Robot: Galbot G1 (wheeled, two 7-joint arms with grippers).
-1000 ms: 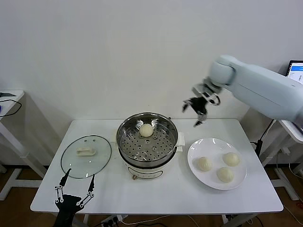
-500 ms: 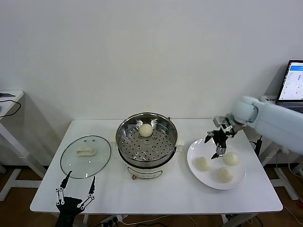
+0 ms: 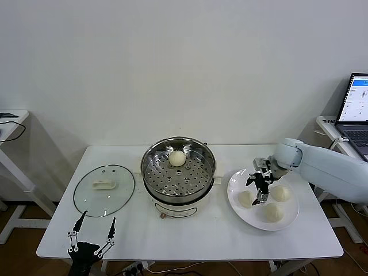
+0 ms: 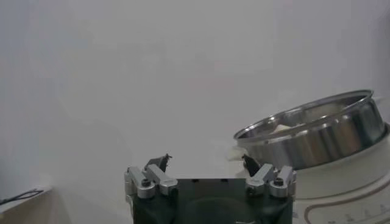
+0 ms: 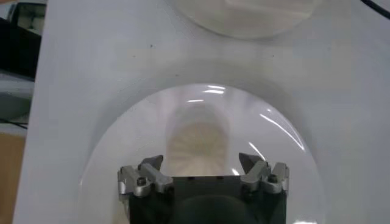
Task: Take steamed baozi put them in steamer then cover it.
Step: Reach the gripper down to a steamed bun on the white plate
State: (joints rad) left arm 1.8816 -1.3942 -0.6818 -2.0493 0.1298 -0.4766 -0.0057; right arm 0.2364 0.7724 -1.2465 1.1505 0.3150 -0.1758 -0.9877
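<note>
The steamer [image 3: 178,169] stands mid-table on its white pot base, with one baozi [image 3: 177,157] inside at the back. Three more baozi lie on a white plate [image 3: 241,215] to the right: one on its left side [image 3: 244,200], one at the back right [image 3: 281,192], one at the front [image 3: 272,212]. My right gripper [image 3: 256,192] hangs open just over the left one. In the right wrist view that baozi [image 5: 198,143] sits between the spread jaws of the right gripper [image 5: 201,163]. The glass cover [image 3: 104,190] lies flat at the table's left. My left gripper [image 3: 92,233] waits open at the front left edge.
In the left wrist view the steamer [image 4: 317,131] shows beyond my left gripper [image 4: 204,163], above the white pot base [image 4: 347,182]. A laptop [image 3: 356,109] sits on a side desk to the right. Another small table [image 3: 11,123] stands at the left.
My right arm swung from high up to the right of the steamer down to the plate, and its open gripper now hangs over the left baozi. The left arm has stayed put.
</note>
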